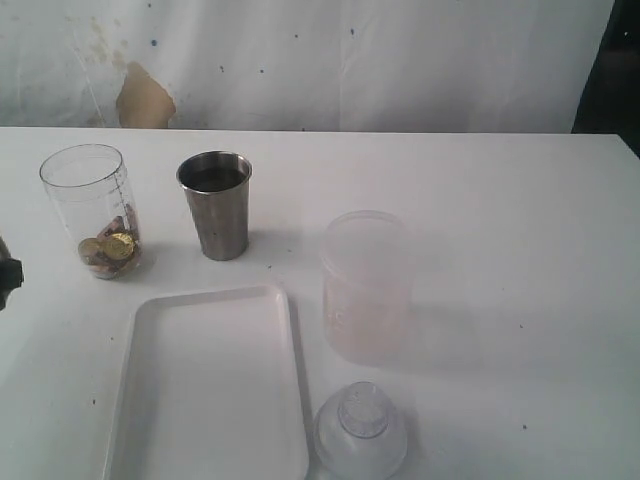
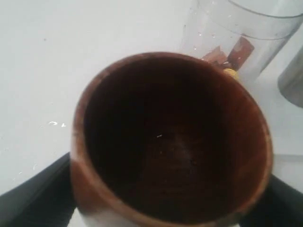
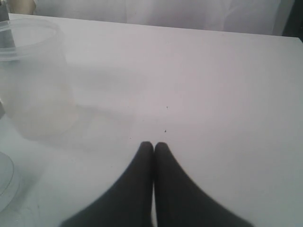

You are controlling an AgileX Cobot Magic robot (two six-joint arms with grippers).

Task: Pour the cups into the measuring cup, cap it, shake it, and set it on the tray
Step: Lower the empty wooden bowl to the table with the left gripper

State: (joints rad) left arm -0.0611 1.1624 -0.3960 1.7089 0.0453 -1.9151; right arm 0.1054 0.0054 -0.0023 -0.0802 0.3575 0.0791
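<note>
On tabletop (image 1: 520,230), rear left: measuring cup (image 1: 90,205), upright, bits inside
Beside it: tumbler (image 1: 215,205), upright
Front: tray (image 1: 200,400)
Left jaws: gripping wooden cup (image 2: 170,142) near measuring cup
Right jaws: closed, empty

One each: tall clear plastic cup (image 1: 95,210), shiny steel cup (image 1: 216,205), round brown wooden cup (image 2: 170,142), milky plastic tub (image 1: 365,290), clear domed lid (image 1: 360,432), flat white tray (image 1: 200,390).

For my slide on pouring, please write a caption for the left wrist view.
Left gripper holds the brown cup, apparently empty, near the measuring cup containing small pieces.
</note>
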